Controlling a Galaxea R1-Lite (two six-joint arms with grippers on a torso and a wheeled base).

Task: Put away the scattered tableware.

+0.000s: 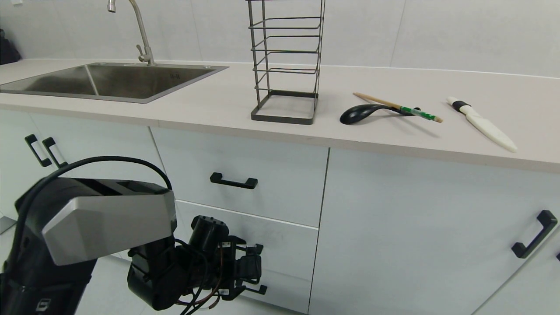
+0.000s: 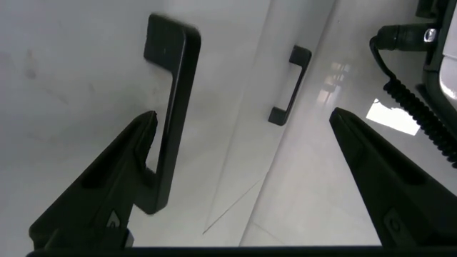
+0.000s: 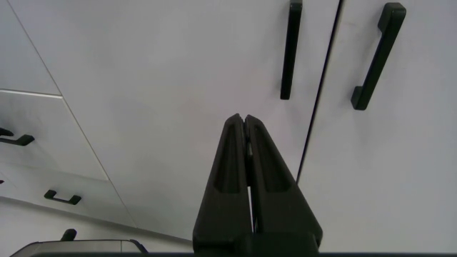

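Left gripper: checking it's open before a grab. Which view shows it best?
Left wrist view: the left gripper has its fingers wide apart, a black drawer handle beside one. The head view shows it low at the drawer fronts, side-on.

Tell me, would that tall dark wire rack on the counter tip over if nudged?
Probably, if pushed high up: the tall dark wire rack is narrow for its height. Its open thin-wire frame suggests little weight, so a low nudge might slide it across the smooth pale countertop. It looks stiff.
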